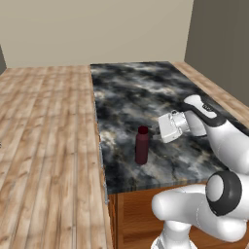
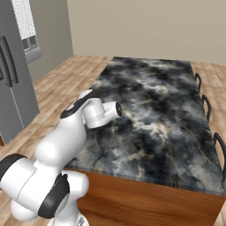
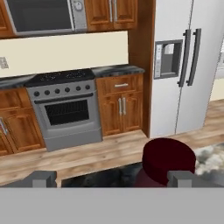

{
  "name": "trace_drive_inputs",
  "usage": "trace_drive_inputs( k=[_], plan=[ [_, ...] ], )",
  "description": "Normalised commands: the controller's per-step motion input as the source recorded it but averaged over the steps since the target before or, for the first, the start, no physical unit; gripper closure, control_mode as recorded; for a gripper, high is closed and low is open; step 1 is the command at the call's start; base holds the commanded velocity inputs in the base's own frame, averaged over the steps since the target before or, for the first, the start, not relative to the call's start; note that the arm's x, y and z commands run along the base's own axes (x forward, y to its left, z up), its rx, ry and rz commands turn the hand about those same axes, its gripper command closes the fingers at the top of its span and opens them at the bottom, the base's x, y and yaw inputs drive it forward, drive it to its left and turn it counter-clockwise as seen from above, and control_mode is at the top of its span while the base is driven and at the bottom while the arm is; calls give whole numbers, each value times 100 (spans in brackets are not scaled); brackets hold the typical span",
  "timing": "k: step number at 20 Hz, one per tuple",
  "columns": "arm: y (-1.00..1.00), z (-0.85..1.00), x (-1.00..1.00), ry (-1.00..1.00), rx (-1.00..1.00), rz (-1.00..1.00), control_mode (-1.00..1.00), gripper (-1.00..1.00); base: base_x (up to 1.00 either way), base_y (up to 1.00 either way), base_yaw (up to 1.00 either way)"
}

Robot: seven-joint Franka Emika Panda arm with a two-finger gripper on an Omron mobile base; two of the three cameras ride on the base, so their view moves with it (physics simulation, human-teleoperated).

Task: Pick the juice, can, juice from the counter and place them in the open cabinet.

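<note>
Juice bottle [image 1: 142,145]: a tall dark maroon bottle with a round cap and narrower neck is seen standing upright on the counter, near its left edge and toward the near end.
Bottle in hand view: its round maroon cap [image 3: 169,160] is seen close up from above, low and right of centre, just beside the right fingertip.
Counter [image 1: 141,92]: a long slab of black, grey and white marbled stone with a polished look, carried on a brown wooden base; dark curved stool backs [image 2: 205,107] are seen along its far side in the right base view.
Gripper [image 3: 112,178]: the two small grey fingertips are held wide apart; nothing is gripped between them.
Hand [image 1: 171,126]: a white blocky body is held level above the counter, just beside the bottle and pointed toward it.
Floor [image 1: 46,146]: light wood planks.
Stove [image 3: 65,107]: grey metal, with a dark oven window.
Refrigerator [image 3: 183,61]: pale grey, with two tall doors and dark bar handles.
Wall cabinets [image 3: 113,11]: reddish-brown wood.
</note>
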Motion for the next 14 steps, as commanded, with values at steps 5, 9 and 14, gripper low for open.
trace_drive_inputs(
  k=[5, 9, 14],
  plan=[
    [-5, -3, 15, 0, 0, 0, -100, -100, 0, 0, 0],
    [-6, -6, 19, 0, 0, 0, -100, -100, 0, 0, 0],
    [-3, -9, 23, 0, 1, 0, -100, -100, 0, 0, 0]
  ],
)
